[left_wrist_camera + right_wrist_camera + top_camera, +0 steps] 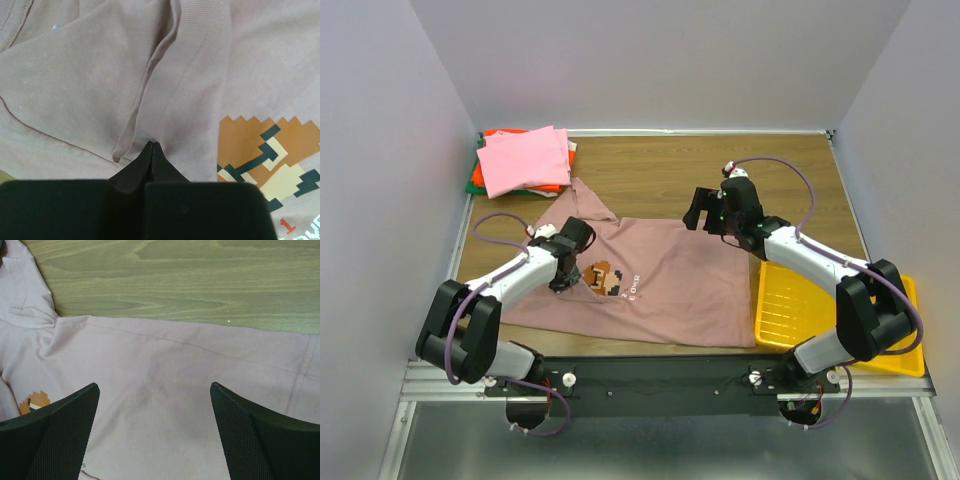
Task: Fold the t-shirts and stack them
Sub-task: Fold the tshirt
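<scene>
Left wrist view, lower centre: left gripper (151,150) clamped tight on a fold of the mauve-pink t-shirt (90,75). The right gripper (154,387) stands spread wide, holding nothing, above the cloth.

A robotics lab test cell: plain pale partition walls (650,60) box in a wood-grain desk (660,170) on three sides. A left arm (515,278) and right arm (815,258) are bolted to an aluminium frame (430,385) at its near edge. The props are a mauve-pink t-shirt (690,280), folded t-shirts (525,160) and a yellow plastic tray (790,312).
</scene>
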`<state>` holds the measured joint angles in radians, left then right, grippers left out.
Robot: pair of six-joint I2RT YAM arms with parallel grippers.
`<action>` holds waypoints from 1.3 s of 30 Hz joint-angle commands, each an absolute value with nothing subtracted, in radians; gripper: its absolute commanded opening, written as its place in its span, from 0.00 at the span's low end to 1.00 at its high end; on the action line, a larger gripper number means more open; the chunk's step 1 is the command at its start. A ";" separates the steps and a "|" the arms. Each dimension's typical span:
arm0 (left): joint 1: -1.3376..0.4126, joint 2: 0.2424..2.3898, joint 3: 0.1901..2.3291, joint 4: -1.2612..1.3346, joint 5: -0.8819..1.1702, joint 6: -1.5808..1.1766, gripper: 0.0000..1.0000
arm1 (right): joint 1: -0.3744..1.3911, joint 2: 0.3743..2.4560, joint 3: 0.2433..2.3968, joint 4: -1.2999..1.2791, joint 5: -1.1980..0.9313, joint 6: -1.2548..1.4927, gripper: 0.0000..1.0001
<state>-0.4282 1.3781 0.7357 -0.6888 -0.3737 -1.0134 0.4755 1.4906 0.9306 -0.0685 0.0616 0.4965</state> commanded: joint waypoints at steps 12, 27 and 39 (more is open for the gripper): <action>-0.449 1.410 0.847 -0.712 -0.437 -0.953 0.00 | 0.466 1.473 0.914 -0.051 0.038 0.486 0.98; -0.537 1.583 1.006 -0.716 -0.509 -0.865 0.00 | 0.466 1.488 0.917 -0.051 0.029 0.485 0.98; -0.617 1.690 1.121 -0.724 -0.592 -0.776 0.00 | 0.466 1.511 0.922 -0.052 0.025 0.480 0.98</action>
<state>-0.5888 1.6680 1.0760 -0.7155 -0.5121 -0.8135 0.4709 1.4933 0.9298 -0.0681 0.0418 0.4961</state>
